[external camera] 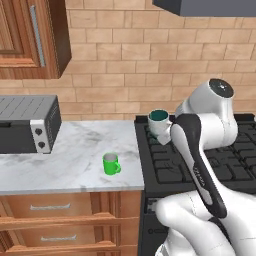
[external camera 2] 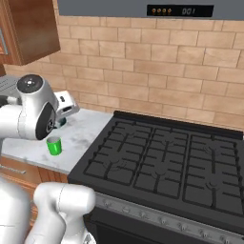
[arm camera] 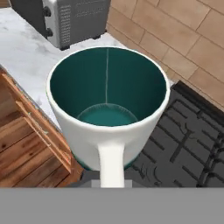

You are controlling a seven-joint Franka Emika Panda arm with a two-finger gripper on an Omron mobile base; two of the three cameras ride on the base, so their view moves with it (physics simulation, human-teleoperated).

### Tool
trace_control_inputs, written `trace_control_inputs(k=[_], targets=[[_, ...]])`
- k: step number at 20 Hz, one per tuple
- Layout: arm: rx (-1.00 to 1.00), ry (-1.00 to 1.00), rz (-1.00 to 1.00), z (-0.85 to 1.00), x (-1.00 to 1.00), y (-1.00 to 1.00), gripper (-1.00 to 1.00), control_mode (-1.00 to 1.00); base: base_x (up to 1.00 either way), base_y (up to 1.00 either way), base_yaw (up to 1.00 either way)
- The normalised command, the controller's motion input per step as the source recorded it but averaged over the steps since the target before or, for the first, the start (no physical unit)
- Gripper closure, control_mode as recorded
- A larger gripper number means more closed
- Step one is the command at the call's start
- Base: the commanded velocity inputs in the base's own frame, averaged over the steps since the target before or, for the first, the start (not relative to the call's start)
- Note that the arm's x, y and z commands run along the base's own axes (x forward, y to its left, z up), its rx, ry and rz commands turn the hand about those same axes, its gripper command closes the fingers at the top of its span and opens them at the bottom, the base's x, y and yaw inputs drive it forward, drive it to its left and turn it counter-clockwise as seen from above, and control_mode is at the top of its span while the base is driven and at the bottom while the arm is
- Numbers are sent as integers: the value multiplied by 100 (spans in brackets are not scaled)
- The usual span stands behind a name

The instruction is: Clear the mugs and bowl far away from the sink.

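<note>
The gripper (arm camera: pixel 111 183) is shut on the handle of a white mug (arm camera: pixel 107 109), which fills the hand view from just beyond the fingers. The mug is round and smooth, white outside and glossy teal inside, with a thin pale line down its inner wall; its straight white handle runs down to the gripper. In the left base view the white mug (external camera: pixel 159 121) hangs in the air over the back left corner of the stove (external camera: pixel 200 160), by the seam with the counter (external camera: pixel 70 150).

The arm's black forearm cover carries pale lettering, too small to read.

On the counter, near its front edge and close to its right end, a green mug (external camera: pixel 111 164) stands upright with its handle to the right. It is bright, plain and glossy. The right base view shows the green mug (external camera 2: pixel 54 146) just beside the arm's wrist, well apart from the stove's edge.

The counter is white marble with grey veins, over wooden drawers (external camera: pixel 50 207) with slim metal handles. The stove is black, with cast grates in a square grid.

Further back, at the counter's left end, sits a toaster oven (external camera: pixel 27 125), a grey ribbed metal box with a dark door and two black knobs.

Behind all is a tan brick wall (external camera 2: pixel 157 66). A wooden cabinet (external camera: pixel 30 35) hangs at upper left. The hood (external camera 2: pixel 157 9) over the stove has a dark panel with amber lights and digits that seem to read "00:1".
</note>
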Motion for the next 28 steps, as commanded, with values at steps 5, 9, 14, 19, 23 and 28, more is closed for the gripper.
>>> trace_control_inputs(k=[5, 9, 14, 19, 23, 28], targets=[[-3, -1, 28, -16, 67, 0, 100, -100, 0, 0, 0], [0, 8, 27, -11, 56, 0, 100, -100, 0, 0, 0], [0, 15, 22, -7, 45, 0, 100, -100, 0, 0, 0], [0, 15, 26, -10, 42, 0, 100, -100, 0, 0, 0], [3, 1, 18, -6, 46, 0, 100, -100, 0, 0, 0], [6, 0, 14, -20, 31, 0, 100, -100, 0, 0, 0]])
